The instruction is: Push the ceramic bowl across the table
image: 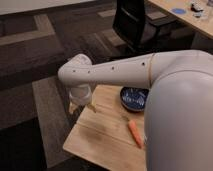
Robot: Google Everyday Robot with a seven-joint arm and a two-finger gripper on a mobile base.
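Observation:
A dark blue ceramic bowl sits on the small wooden table near its far edge, partly hidden by my white arm. My gripper hangs below the wrist over the table's far left corner, well to the left of the bowl and apart from it. An orange carrot lies on the table in front of the bowl.
A black office chair stands behind the table. A light desk with small items is at the top right. Dark patterned carpet surrounds the table. My arm covers the table's right side.

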